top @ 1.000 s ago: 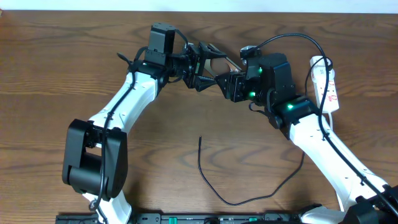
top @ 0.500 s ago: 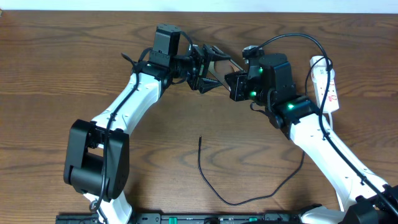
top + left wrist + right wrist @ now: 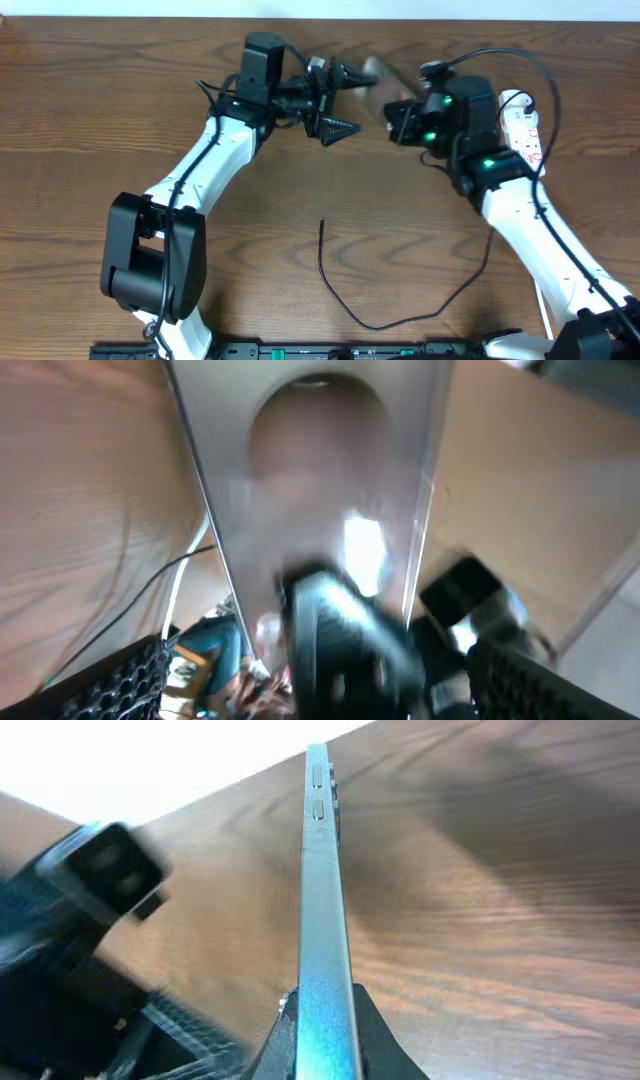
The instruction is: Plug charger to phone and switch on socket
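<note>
The bronze phone [image 3: 374, 71] is lifted off the table and blurred with motion. My right gripper [image 3: 398, 108] is shut on its lower end. In the right wrist view the phone [image 3: 319, 890] stands edge-on between the two fingers of that gripper [image 3: 320, 1008]. My left gripper [image 3: 350, 100] is open just left of the phone, its fingers apart from it. The left wrist view shows the phone's flat face [image 3: 320, 490] ahead, between that gripper's spread fingers [image 3: 110, 680]. The charger [image 3: 321, 245], a thin black cable, lies loose on the table in front. The white socket [image 3: 527, 130] lies at the right.
The wooden table [image 3: 90, 120] is bare on the left. Thick black arm cables [image 3: 490, 55] loop over the right arm near the socket. The two arms' bases stand at the front edge, with the charger's loop between them.
The right gripper shut on the phone and carried it to the right. The left gripper opened wide, let go of the phone and stayed roughly in place.
</note>
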Robot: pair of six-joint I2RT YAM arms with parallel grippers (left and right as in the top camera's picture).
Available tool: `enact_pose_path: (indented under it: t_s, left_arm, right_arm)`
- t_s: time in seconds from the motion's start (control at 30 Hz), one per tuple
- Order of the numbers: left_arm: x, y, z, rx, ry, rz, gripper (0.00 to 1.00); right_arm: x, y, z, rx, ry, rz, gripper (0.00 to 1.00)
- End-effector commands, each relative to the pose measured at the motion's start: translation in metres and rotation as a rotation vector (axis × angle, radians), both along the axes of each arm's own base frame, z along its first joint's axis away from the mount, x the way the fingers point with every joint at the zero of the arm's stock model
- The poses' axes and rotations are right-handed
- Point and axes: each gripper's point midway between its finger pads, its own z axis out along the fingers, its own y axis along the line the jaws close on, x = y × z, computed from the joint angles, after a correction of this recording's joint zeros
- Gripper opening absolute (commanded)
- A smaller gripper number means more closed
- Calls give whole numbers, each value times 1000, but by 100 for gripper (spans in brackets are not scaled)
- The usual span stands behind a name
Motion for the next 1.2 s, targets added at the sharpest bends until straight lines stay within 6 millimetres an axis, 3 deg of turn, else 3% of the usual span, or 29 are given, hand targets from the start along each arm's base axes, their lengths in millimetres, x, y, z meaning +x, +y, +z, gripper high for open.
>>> enact_pose_path:
  t_s: [0.0,0.1,0.27,0.4,0.53,0.6,0.7,0.77,0.83,0.93,1.17]
  left_arm:
    - [-2,9,38,-78,-129,-66,95]
    - [14,20,34,-50,-139,11,95]
    - [67,46,16,98,-186,321,95]
    - [84,56,15,135,-202,424,95]
    - [96,60,31,93,-235,495,95]
    - [101,63,34,67,-194,537,95]
    - [103,62,34,65,-171,560,95]
    - [101,56,35,-1,-32,589,94]
    - [99,51,37,-7,-42,576,94]
    - [92,44,39,-14,-43,531,82]
    - [82,37,41,-16,-83,442,82]
  right_arm:
    - [19,-36,18,289,122,-264,1]
    - [22,-43,20,548,280,-427,1]
    - [19,-7,50,782,356,-354,1]
    - [10,16,62,843,398,-270,1]
    - [2,37,63,857,428,-244,1]
    - [2,46,68,877,418,-253,1]
    - [7,55,93,916,305,-219,1]
    - [8,61,104,934,249,-218,1]
    - [6,66,105,945,258,-214,1]
    - [3,71,105,943,266,-199,1]
    - [-4,79,103,936,301,-156,1]
